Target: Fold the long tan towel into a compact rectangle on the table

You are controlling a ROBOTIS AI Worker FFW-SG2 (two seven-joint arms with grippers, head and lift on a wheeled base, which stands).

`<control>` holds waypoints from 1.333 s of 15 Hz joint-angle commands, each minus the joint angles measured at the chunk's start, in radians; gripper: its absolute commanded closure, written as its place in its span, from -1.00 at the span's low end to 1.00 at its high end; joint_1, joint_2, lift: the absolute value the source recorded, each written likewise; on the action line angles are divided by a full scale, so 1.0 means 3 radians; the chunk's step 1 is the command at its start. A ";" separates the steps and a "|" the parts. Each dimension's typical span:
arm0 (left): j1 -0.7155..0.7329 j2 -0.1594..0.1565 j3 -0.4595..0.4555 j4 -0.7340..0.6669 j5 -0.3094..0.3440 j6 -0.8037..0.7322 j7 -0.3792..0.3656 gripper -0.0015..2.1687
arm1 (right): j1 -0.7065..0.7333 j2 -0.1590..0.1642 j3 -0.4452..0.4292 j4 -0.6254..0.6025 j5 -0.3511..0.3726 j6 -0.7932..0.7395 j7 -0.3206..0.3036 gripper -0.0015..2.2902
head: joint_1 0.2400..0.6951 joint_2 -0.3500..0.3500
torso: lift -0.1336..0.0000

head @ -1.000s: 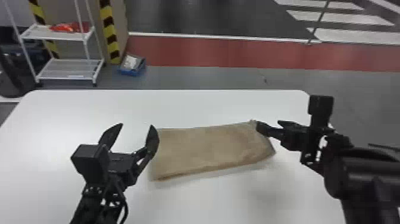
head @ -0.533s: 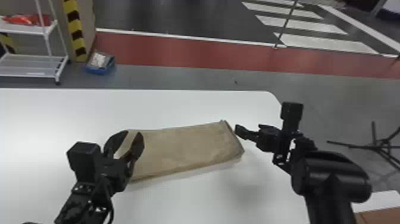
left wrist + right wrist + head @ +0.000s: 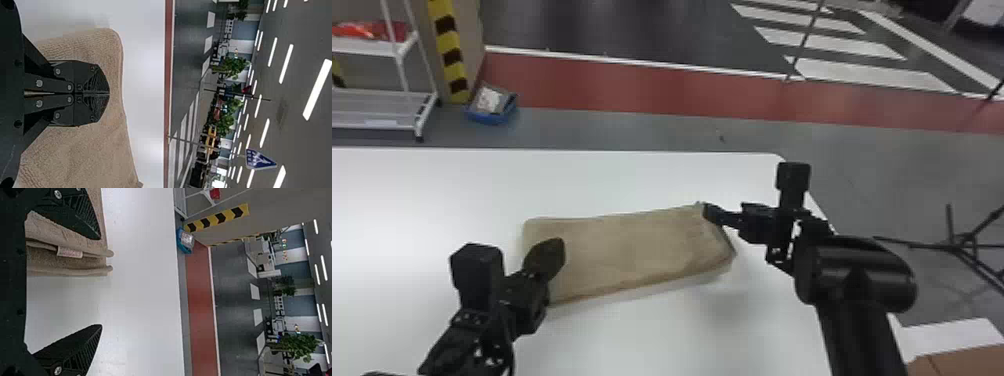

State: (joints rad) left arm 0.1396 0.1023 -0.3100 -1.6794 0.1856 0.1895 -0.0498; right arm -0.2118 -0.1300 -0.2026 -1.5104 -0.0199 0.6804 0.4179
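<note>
left tool: angled up-right from lower left, fingers together, nothing visible between | right tool: right of centre, pointing left, spread wide, empty | towel: folded, centre of frame, on worktop

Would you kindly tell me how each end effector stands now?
Left end effector: closed over the towel, no cloth visible between its fingertips.
Right end effector: open, holding nothing.

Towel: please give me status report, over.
Left tool shut, at left end of towel. Right tool open, at right end. Towel folded in layers on table. Left tool hides near left corner in head view.
</note>
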 commanded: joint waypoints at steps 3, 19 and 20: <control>-0.0072 0.0001 0.0021 0.0117 -0.0015 0.0205 -0.0038 0.82 | -0.0240 -0.0001 0.0154 0.0346 0.0041 0.0000 0.0233 -0.88 | 1.00 -0.66 | -0.84; -0.0189 -0.0004 0.0041 0.0291 -0.0036 0.0317 -0.0115 0.82 | -0.0250 -0.0022 0.0138 0.0335 0.0092 0.0603 0.0622 0.33 | 1.00 -0.57 | -0.84; -0.0194 -0.0004 0.0036 0.0291 -0.0036 0.0317 -0.0115 0.82 | -0.0245 -0.0017 0.0143 0.0243 0.0031 0.0665 0.0632 0.48 | 1.00 -0.55 | -0.84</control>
State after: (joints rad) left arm 0.0837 0.1012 -0.2975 -1.5920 0.1750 0.2848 -0.0843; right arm -0.2863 -0.1372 -0.1613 -1.4121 0.0093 0.8532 0.6039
